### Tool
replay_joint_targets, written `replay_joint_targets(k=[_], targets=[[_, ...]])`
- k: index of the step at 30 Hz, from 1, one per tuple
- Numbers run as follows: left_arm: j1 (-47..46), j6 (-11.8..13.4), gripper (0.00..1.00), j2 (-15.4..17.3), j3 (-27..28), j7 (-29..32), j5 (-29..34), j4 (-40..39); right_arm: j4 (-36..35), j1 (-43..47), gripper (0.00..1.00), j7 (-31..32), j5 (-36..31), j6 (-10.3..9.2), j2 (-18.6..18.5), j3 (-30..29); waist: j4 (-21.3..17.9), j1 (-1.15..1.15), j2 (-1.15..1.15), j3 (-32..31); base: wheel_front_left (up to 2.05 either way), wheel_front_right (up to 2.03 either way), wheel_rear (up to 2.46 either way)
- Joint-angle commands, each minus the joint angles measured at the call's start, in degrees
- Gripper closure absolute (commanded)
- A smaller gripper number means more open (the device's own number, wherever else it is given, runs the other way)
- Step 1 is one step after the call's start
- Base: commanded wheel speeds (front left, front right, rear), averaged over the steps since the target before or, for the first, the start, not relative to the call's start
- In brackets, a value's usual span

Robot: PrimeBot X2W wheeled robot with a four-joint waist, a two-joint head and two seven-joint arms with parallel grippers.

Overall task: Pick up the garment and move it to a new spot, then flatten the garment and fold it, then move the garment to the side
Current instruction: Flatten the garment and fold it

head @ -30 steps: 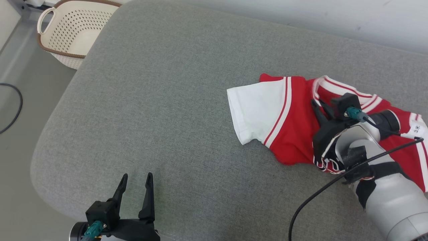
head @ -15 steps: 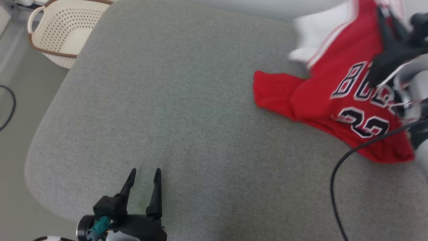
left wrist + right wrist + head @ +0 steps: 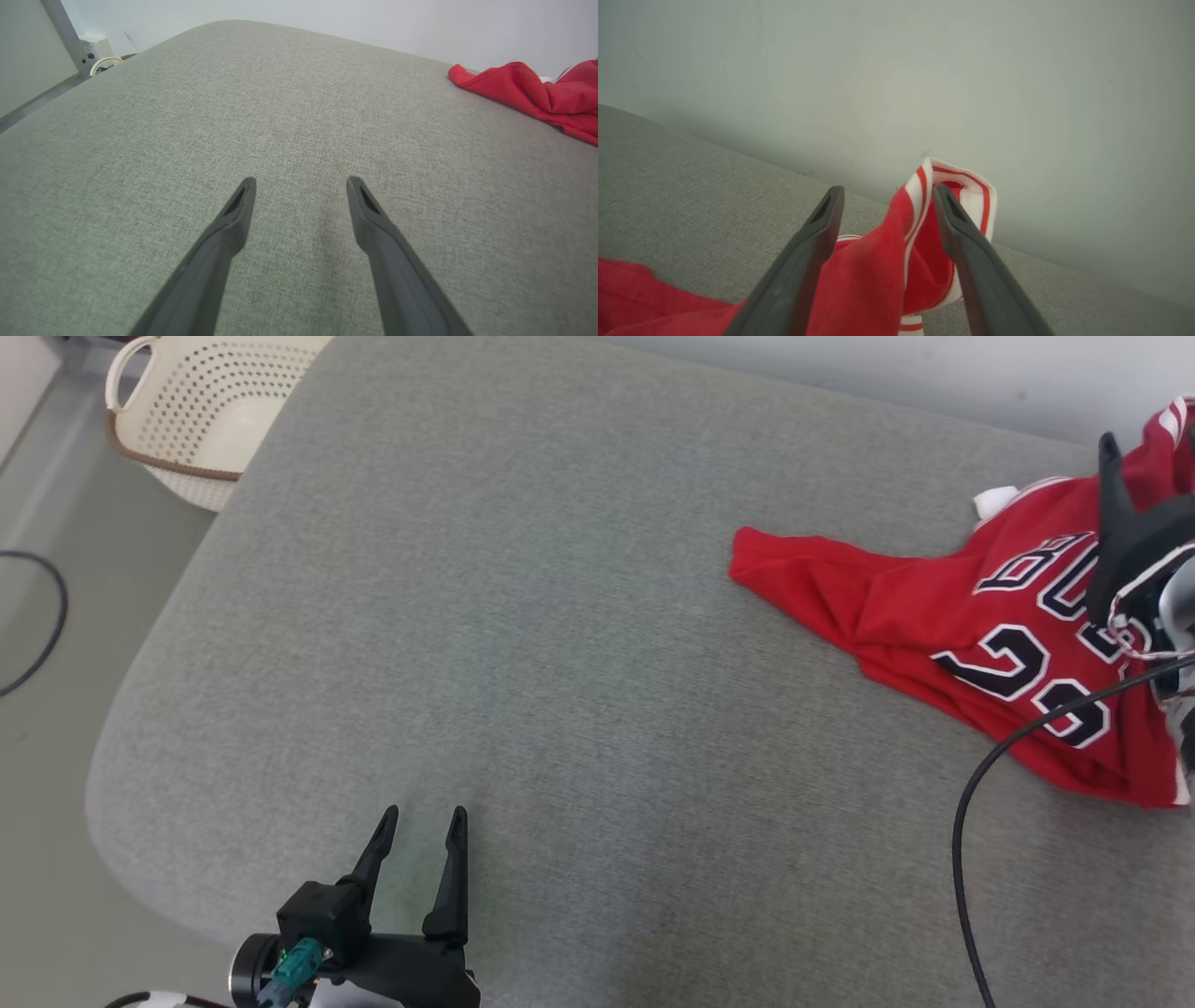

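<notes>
A red jersey (image 3: 934, 607) with white trim and dark lettering lies crumpled, print side up, at the far right of the grey cushion (image 3: 523, 644). One red corner points left; its edge shows in the left wrist view (image 3: 537, 93). My right gripper (image 3: 1150, 448) is over the jersey's far end at the frame's right edge. In the right wrist view its fingers stand apart (image 3: 887, 193), with the striped collar (image 3: 957, 196) and red cloth (image 3: 878, 261) bunched between them, resting against the right finger. My left gripper (image 3: 422, 817) is open and empty over bare cushion near the front edge (image 3: 301, 182).
A cream perforated basket (image 3: 187, 420) stands on the floor beyond the cushion's far left corner. A dark cable (image 3: 47, 616) loops on the floor at left. The right arm's black cable (image 3: 971, 803) hangs over the cushion's right side. A pale wall (image 3: 924, 70) backs the cushion.
The right gripper lifted the jersey, turned it over and carried it right and back; it now lies print side up, the white sleeve almost hidden. The left gripper kept its pose.
</notes>
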Motion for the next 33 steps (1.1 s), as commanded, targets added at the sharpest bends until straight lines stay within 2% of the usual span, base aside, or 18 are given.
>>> replay_joint_targets(k=[1, 6, 20, 27, 33], targets=[[-0.6, -0.2, 0.0, 0.0, 0.2, -0.1, 0.3, 0.1, 0.4, 2.1, 0.0, -0.3, -0.1, -0.06, 0.4, -1.1, -2.2, 0.0, 0.0, -1.1, 0.0, 0.0, 0.0], [-0.7, -0.8, 0.0, 0.0, 0.1, -0.1, 0.9, 0.3, -3.5, 4.9, 0.0, -0.3, 0.3, -0.05, 2.3, -2.9, -5.5, 0.0, 0.0, -2.5, 0.0, 0.0, 0.0], [-2.4, -2.3, 0.0, 0.0, -2.0, -0.1, 1.8, 2.4, -28.6, 26.1, 0.0, -0.3, 7.4, -0.05, 8.5, -2.7, -17.8, 0.0, 0.0, -6.1, 0.0, 0.0, 0.0], [-3.9, -3.8, 0.0, 0.1, -3.5, -0.1, 3.4, 4.6, -36.9, 34.5, 0.0, -0.3, 9.3, -0.05, 10.4, -2.7, -24.0, 0.0, 0.0, -6.0, 0.0, 0.0, 0.0], [-5.9, -4.0, 0.0, 0.1, -3.1, -0.1, 4.1, 7.4, -42.0, 38.6, 0.0, -0.3, 9.5, -0.05, 12.1, -2.3, -30.1, 0.0, 0.0, -5.1, 0.0, 0.0, 0.0]])
